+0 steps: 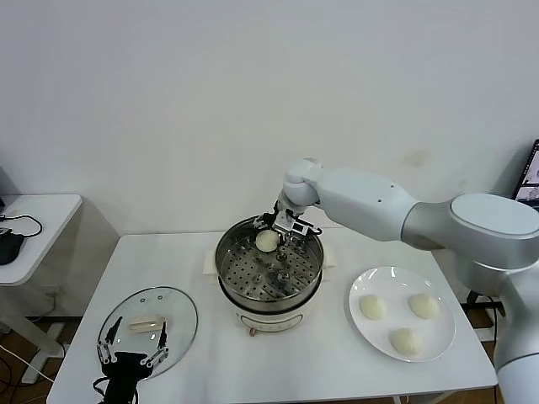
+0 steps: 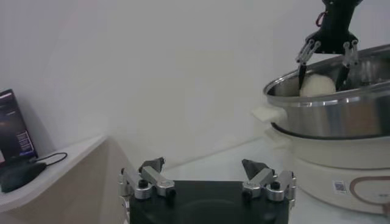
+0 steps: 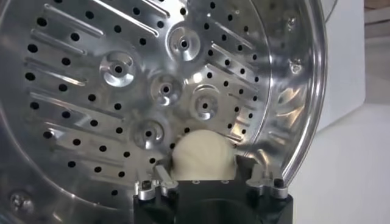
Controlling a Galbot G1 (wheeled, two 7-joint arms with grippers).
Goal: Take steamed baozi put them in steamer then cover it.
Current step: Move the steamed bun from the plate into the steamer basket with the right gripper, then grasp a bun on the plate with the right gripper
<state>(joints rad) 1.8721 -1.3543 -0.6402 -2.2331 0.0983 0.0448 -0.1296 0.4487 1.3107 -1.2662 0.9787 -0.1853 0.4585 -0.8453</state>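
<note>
My right gripper [image 1: 269,242] is opening to release one cream-white baozi [image 1: 266,241] on the perforated tray at the far side of the steel steamer [image 1: 227,273]. In the right wrist view the baozi [image 3: 202,155] sits between the fingers on the tray [image 3: 122,91]. The left wrist view shows it inside the steamer's rim [image 2: 341,112]. Three more baozi [image 1: 373,306] lie on the white plate [image 1: 360,328] at the right. The glass cover [image 1: 181,316] lies flat at the front left. My left gripper [image 1: 133,341] is open and empty at the cover's near edge.
The steamer stands on a white electric base [image 1: 265,320] in the middle of the white table. A side table [image 1: 42,210] with a black mouse [image 1: 10,244] and a cable stands to the left. A screen's edge [image 1: 529,181] shows at the far right.
</note>
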